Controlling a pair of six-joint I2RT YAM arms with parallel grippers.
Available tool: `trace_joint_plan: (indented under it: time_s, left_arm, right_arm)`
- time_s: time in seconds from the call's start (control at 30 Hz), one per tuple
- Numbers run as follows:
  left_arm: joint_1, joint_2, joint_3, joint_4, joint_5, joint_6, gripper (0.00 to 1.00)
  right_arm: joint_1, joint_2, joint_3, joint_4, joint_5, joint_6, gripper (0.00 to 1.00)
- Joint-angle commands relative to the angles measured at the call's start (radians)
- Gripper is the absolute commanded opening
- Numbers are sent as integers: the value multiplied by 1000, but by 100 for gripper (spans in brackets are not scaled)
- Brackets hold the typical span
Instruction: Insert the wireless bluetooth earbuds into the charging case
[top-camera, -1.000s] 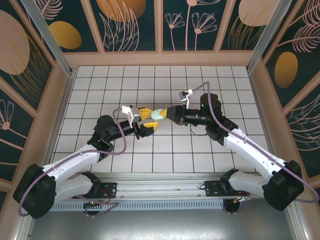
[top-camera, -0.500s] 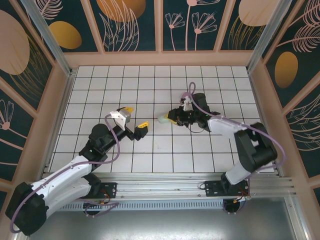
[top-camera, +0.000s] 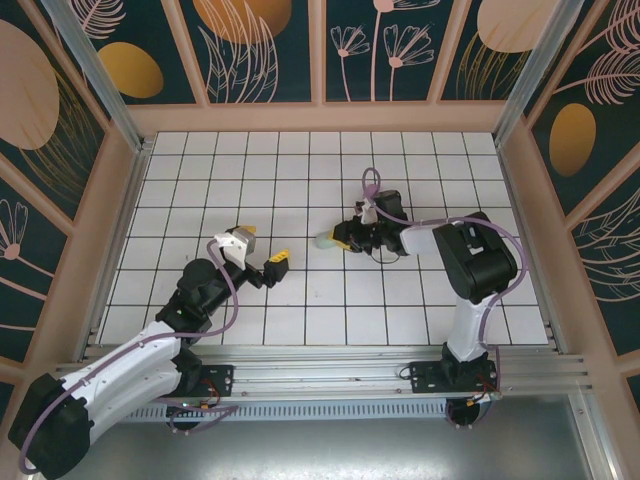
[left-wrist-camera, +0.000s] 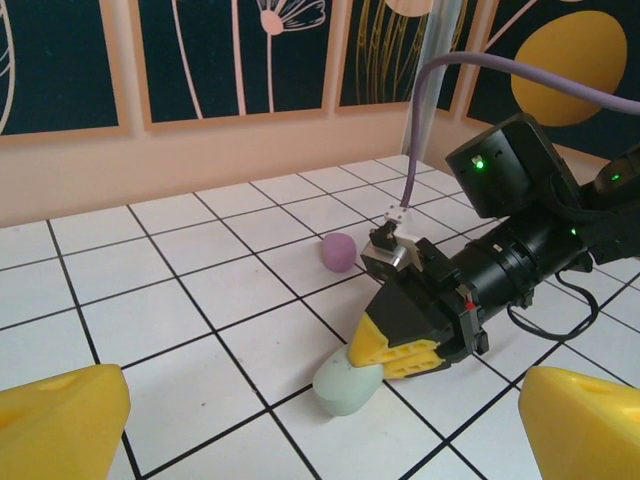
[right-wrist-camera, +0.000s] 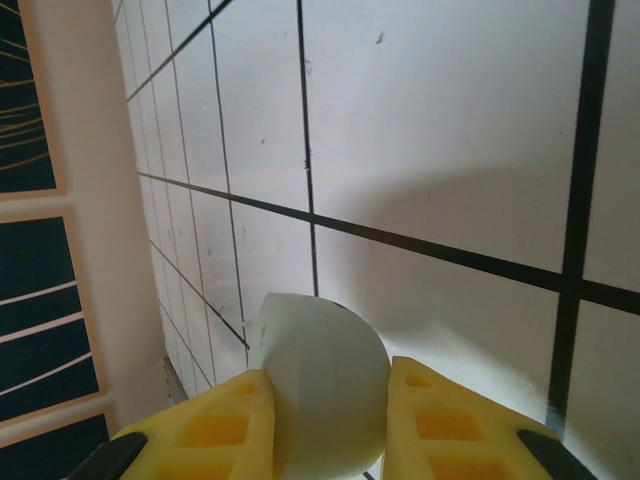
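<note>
Now right tool (right-wrist-camera: 325, 397) pinches mint case (left-wrist-camera: 345, 388) — left tool (top-camera: 264, 247) spread (purple case near right tool).

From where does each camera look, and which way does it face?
Top external: above and behind the bases, looking down at the tiled table; both arms, open left pincer, right pincer.
Left wrist: low on the left arm, facing the right pincer and a pale purple piece; own yellow fingers at the bottom corners.
Right wrist: close to the tiles, facing a wall; own fingers clamp a mint-green piece.
Shared: both wrist views show that mint-green piece.
</note>
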Motion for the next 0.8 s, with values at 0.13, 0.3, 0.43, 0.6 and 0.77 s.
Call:
trace_joint_plan:
  time_s: [0.13, 0.3, 0.43, 0.6, 0.77]
  left_arm:
    - [2, 24, -2, 22, -27, 14, 99]
    - [2, 41, 4, 24, -46, 27, 99]
    - [2, 62, 32, -5, -74, 49, 99]
    - [4, 84, 94, -75, -145, 96, 99]
    - [28, 119, 158, -108, -255, 99, 99]
  right_arm:
    - [-2, 4, 56, -97, 74, -105, 29]
    - [3, -40, 75, -239, 162, -142, 40]
    - [3, -117, 68, -321, 214, -185, 49]
    - [3, -234, 73, -418, 282, -238, 99]
    - [0, -391, 77, -531, 476, -322, 99]
